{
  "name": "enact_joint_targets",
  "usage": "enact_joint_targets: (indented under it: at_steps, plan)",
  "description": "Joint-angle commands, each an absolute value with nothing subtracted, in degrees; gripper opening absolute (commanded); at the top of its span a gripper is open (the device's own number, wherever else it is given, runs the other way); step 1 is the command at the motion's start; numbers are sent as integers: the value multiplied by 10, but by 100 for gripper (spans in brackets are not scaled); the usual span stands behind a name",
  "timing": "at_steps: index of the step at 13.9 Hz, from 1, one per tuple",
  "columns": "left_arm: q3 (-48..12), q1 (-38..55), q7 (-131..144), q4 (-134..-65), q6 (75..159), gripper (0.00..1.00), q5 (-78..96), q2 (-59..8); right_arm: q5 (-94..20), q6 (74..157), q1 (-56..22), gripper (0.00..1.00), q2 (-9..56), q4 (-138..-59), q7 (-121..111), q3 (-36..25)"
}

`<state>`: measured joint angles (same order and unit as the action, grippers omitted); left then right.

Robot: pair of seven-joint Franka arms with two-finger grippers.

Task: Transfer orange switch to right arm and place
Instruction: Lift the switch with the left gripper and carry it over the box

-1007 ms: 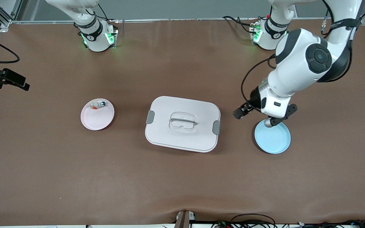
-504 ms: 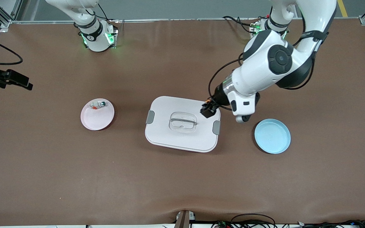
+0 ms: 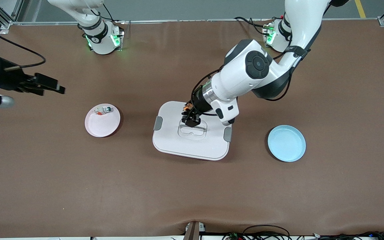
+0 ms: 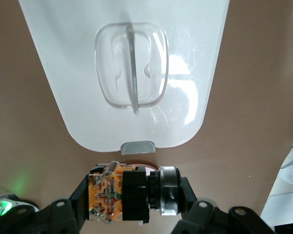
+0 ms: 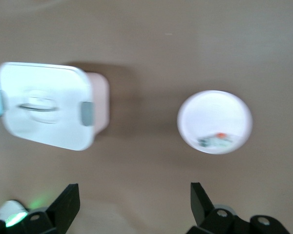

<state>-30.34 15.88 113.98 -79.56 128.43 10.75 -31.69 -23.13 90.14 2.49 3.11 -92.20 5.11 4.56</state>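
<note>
Switch [image 4: 124,195] first — we see it clamped in the left gripper [image 3: 190,117], whose jaws pinch it from both sides, up in the air over the white box [image 3: 175,140]. Its orange end shows in the left wrist view.

We think the step in hand is the carry to the meeting spot, with the hand-over not yet done. The right gripper [image 3: 50,86] is over the bench [image 3: 192,193] at the right arm's end, well apart from the switch, with its jaws wide apart and nothing in them. Next, we judge, the two grippers must come close, and the right one must grab a free part of the switch before the left lets go.

The box has its lid on, so we cannot see inside. The pink plate [image 3: 102,125] holds a small part [image 3: 102,110]. The blue plate [image 3: 286,143] holds nothing.
</note>
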Motion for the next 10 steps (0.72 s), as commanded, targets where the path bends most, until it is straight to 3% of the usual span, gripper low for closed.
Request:
enact_joint_targets:
  at_steps: [1, 10]
  plan:
    - [-302, 185, 1189, -759, 1306, 0, 115, -341, -320, 974, -9, 100, -1, -1007, 27, 46]
    - [-302, 218, 1265, -748, 1302, 0, 115, -352, -490, 1204, -144, 100, -33, -1140, 12, 46]
